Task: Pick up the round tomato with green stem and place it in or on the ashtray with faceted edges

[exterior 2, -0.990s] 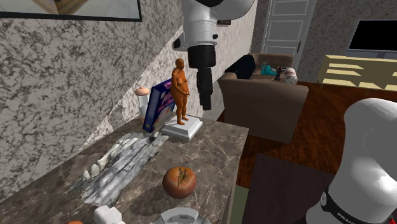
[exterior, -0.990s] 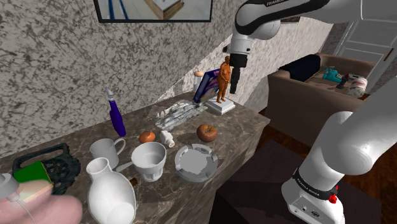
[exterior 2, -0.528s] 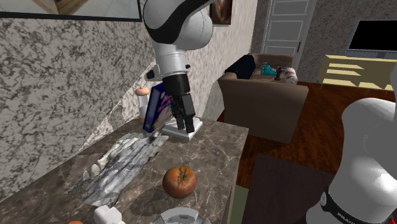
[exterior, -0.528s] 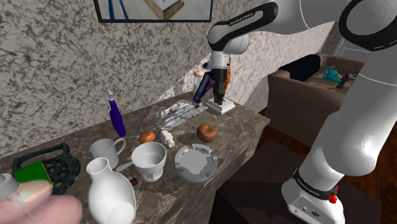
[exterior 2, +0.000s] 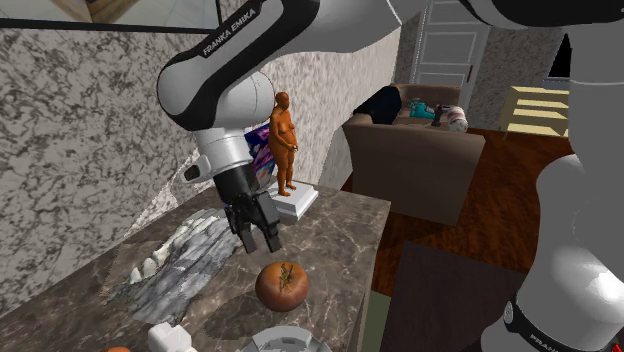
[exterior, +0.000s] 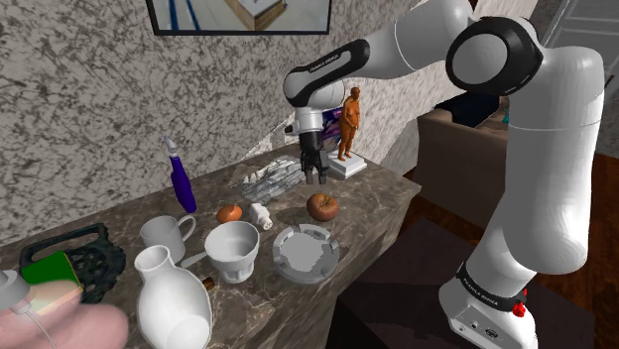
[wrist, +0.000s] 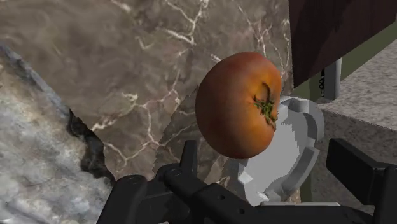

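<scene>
- Reddish-orange tomato [exterior 2: 281,286] with a small green stem sits on the brown marble counter [exterior 2: 335,250], just below and ahead of the claw [exterior 2: 259,238], which does not touch it.
- Black claw hangs low above the counter, its two fingers spread apart and gripping nothing.
- Seen along the claw, the tomato lies ahead of the fingers, with its stem turned toward the grey ashtray [wrist: 289,149].
- Ashtray rests on the counter just past the tomato from the claw, near the tomato.
- Grey crumpled sheet [exterior 2: 185,258] lies on the counter beside the claw, on the wall side.
- Orange figurine [exterior 2: 283,140] on a white base stands upright behind the claw.
- White cup [exterior: 233,250], mug [exterior: 164,233] and jug [exterior: 171,297] stand farther from the claw than the ashtray, well apart from the tomato.
</scene>
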Controlling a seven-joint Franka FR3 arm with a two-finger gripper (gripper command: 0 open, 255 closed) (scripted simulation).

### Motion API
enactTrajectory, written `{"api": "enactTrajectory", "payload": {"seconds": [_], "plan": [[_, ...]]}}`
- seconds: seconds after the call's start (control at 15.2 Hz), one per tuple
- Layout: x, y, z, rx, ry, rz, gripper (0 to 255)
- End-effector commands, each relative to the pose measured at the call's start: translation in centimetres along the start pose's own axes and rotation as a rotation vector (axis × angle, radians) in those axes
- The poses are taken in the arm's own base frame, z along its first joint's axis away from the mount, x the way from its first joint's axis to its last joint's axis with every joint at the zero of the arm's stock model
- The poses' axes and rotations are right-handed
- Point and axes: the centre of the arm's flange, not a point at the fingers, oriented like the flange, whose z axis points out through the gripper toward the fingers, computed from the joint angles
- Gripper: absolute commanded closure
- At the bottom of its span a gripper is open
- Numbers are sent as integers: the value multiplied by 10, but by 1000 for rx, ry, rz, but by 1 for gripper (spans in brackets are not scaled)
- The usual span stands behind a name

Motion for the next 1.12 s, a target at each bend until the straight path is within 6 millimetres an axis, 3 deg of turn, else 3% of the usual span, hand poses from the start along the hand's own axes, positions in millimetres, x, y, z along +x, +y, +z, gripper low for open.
{"api": "enactTrajectory", "payload": {"seconds": [0.0,0.53,1.06], "plan": [[22,13,21,42,-27,-98,0],[22,12,62,44,-28,-103,0],[22,12,62,44,-28,-103,0]]}}
